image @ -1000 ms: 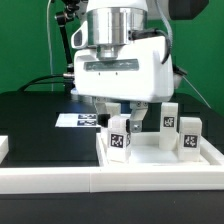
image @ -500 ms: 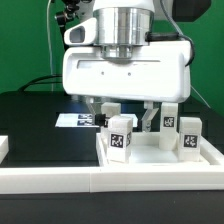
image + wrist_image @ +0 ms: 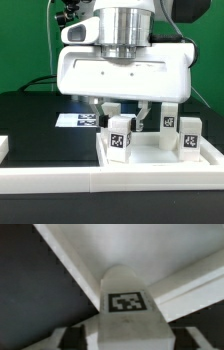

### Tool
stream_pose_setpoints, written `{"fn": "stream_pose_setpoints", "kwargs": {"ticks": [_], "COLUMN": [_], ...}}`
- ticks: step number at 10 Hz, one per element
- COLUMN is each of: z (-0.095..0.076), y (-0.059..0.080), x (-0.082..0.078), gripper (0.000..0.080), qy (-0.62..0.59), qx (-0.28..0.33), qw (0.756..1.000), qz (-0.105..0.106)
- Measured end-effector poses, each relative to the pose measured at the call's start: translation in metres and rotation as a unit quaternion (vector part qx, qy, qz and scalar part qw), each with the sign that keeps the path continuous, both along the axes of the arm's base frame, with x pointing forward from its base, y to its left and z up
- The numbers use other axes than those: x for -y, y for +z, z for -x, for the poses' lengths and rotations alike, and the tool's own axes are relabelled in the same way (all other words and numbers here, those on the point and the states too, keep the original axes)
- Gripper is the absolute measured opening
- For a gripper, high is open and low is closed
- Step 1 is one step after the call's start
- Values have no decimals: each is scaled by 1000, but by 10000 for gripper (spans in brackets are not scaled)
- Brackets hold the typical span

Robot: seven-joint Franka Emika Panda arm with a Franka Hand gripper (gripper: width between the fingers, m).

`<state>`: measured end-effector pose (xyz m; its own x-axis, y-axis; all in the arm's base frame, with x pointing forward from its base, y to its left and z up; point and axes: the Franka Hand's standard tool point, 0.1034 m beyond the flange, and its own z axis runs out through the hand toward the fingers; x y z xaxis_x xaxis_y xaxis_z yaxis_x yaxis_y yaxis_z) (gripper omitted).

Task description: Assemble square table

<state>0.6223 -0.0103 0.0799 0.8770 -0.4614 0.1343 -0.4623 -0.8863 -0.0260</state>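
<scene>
A flat green wall (image 3: 25, 40) fills the back of the scene. In front of it lies a matte black table surface (image 3: 35, 115), evenly lit with no hard shadows. Thin black cables (image 3: 62, 45) hang before the wall on the exterior view's left, and another (image 3: 207, 95) curves down at its right.
</scene>
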Motion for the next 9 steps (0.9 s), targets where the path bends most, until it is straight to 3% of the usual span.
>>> {"fn": "stream_pose_setpoints", "kwargs": {"ticks": [1, 5, 9], "z": [0, 0, 1], "y": [0, 0, -1], "x": [0, 0, 0], "gripper": [287, 288, 288], "qy": [0, -79, -255], "qx": [0, 3, 15], "qw": [1000, 997, 966], "qz": [0, -11, -38]}}
